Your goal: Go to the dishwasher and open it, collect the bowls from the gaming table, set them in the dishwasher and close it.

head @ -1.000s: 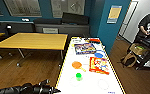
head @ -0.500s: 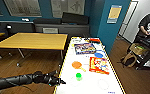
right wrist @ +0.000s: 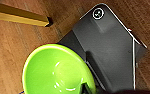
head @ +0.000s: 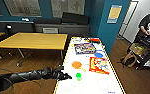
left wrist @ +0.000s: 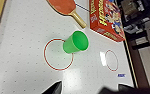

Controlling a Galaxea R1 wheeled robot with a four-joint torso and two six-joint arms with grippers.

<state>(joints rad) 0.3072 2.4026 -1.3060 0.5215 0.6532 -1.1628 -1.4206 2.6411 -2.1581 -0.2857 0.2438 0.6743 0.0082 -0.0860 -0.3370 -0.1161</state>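
One blue board-game box [head: 84, 48] and a red box [head: 99, 65] on the long white gaming table [head: 91, 86], yellowish along its edge, with an orange paddle [head: 76, 65] and a small green cup [head: 78, 76]. Left gripper [head: 66, 76] out over the table's near end, just beside the cup. From the left wrist: cup upright on a red ring, jaws spread, apart from it. From the right wrist: glossy lime-green bowl [right wrist: 56, 72], round, empty, pinched at its rim by the right gripper [right wrist: 84, 88] above wooden floor [right wrist: 11, 45].

Head: high, facing forward and down along the table [head: 91, 82].
Left wrist: close above that tabletop — shares the cup [left wrist: 76, 45].
Right wrist: close — bowl [right wrist: 53, 72], floor.
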